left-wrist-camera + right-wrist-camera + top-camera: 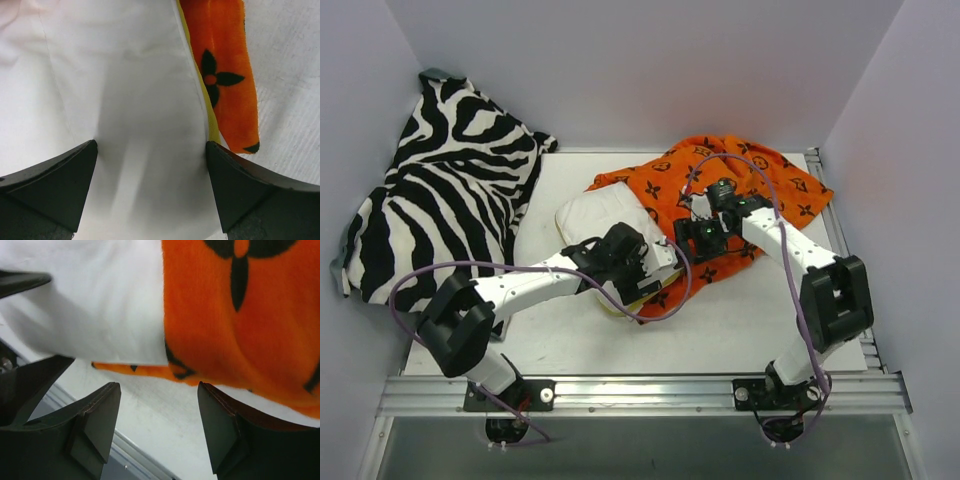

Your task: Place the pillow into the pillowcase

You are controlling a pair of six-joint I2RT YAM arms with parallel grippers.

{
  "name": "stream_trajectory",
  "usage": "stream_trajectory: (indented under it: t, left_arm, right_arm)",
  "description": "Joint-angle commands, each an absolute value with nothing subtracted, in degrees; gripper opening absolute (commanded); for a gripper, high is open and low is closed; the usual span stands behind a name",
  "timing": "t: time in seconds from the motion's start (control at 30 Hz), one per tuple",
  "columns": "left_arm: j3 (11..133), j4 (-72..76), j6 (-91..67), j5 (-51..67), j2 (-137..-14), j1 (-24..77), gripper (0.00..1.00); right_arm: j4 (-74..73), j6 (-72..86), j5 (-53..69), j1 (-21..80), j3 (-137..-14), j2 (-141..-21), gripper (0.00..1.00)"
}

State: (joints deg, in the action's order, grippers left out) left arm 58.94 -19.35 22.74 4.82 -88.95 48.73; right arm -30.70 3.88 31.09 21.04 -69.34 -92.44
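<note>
From where I stood, the soft white rectangular pillow (600, 215) lay near the middle of the overhead view. Its right part appeared to be tucked into the mouth of the bright orange pillowcase with dark brown flower motifs (760, 185), which spread toward the upper right. Orange showed both above the cushion and in a strip under its lower edge, so I judged the stuffing partly done.

The left gripper (152, 175) hung over the bare white cloth. Its jaws were spread wide and the white pillow was between them. The thin yellow piping (200, 85) and a band of orange ran up the right of its wrist view. The right gripper (160, 420) was only partly open and empty. It sat just below the spot where the orange hem overlapped the white fabric, with the pale table (720, 330) beneath it. The black-and-white zebra-striped cloth (440, 200) lay well apart at the upper left.

To do this step well, I thought the right gripper should pinch only the upper orange layer at the hem and lift it, so the mouth stayed open. The left could then press or grip the pillow near its exposed end and push it rightward, keeping the piped edge flat. The likely snag was catching both orange layers, or pillow and case together, which would drag the whole bundle instead of sliding one into the other.
</note>
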Motion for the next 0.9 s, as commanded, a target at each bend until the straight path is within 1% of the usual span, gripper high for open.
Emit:
stream_trajectory:
  t: [0.0,0.07,0.13,0.17,0.2,0.23,0.27,0.3,0.33,0.4,0.43,0.47,0.5,0.57,0.6,0.63,0.73,0.77,0.83,0.87]
  left_arm:
    - [59.15,-21.26,23.74,6.58,-89.12,47.99,0.97]
    - [58.01,-21.10,22.51,9.65,-90.52,46.85,0.98]
    - [57.39,-19.96,20.84,11.50,-92.62,46.24,0.96]
    - [57.57,-19.69,20.40,12.99,-93.59,45.97,0.83]
    - [58.18,-19.77,19.78,13.44,-94.73,45.62,0.72]
    - [58.88,-20.12,17.95,13.53,-97.18,45.09,0.60]
    - [61.24,-20.47,16.71,13.80,-98.25,44.48,0.44]
    - [62.65,-21.35,15.39,15.63,-99.48,43.78,0.33]
    - [64.58,-22.14,12.86,17.12,-101.58,42.99,0.23]
    - [69.66,-22.42,8.81,21.85,-102.91,40.09,0.00]
    - [71.18,-21.63,4.00,24.58,-103.53,38.86,0.00]
    - [72.41,-20.32,1.17,26.35,-103.54,37.19,0.00]
    - [75.21,-18.91,-2.25,27.85,-103.54,36.22,0.00]
    - [78.21,-14.60,-12.71,32.94,-103.80,33.50,0.00]
    - [80.66,-12.07,-16.31,34.00,-103.89,32.62,0.00]
    - [81.55,-10.30,-23.57,35.75,-103.80,31.74,0.00]
    - [82.18,-3.88,-34.41,36.74,-102.84,30.15,0.00]
    - [82.00,-2.65,-36.54,36.91,-102.83,30.23,0.00]
    - [82.18,-0.88,-40.15,36.57,-103.01,31.90,0.00]
    - [82.00,-0.79,-40.51,34.30,-102.92,32.77,0.00]
  right_arm:
    - [-25.76,7.81,24.27,22.41,-67.07,-97.89,0.64]
    - [-24.27,8.79,22.86,22.24,-65.57,-98.87,0.63]
    - [-21.10,8.88,20.31,22.24,-62.94,-99.14,0.59]
    - [-20.31,8.44,19.95,22.24,-62.32,-99.23,0.52]
    - [-19.17,8.00,19.60,22.24,-61.71,-99.14,0.47]
    - [-18.99,8.00,20.03,22.32,-61.79,-99.05,0.31]
    - [-19.07,7.82,21.26,22.24,-62.05,-98.88,0.23]
    - [-19.33,7.74,24.84,22.32,-62.49,-98.01,0.19]
    - [-19.25,7.39,27.05,22.50,-62.93,-97.13,0.13]
    - [-19.42,6.42,32.32,22.76,-63.45,-94.50,0.08]
    - [-19.77,5.89,36.17,23.37,-63.98,-93.61,0.02]
    - [-19.95,4.58,38.47,23.47,-64.33,-92.73,0.00]
    - [-20.73,4.40,40.06,23.47,-64.60,-90.98,0.00]
    - [-21.53,4.31,47.00,23.47,-64.95,-88.69,0.00]
    - [-21.88,4.39,49.72,23.47,-64.78,-85.46,0.00]
    - [-22.06,4.57,54.10,23.47,-64.43,-83.52,0.00]
    - [-23.81,4.22,60.28,23.55,-61.71,-77.27,0.00]
    - [-25.21,3.70,62.90,23.55,-59.96,-76.47,0.00]
    - [-26.62,1.33,64.15,24.08,-58.80,-76.90,0.00]
    - [-27.33,0.88,65.20,24.95,-58.97,-77.69,0.00]
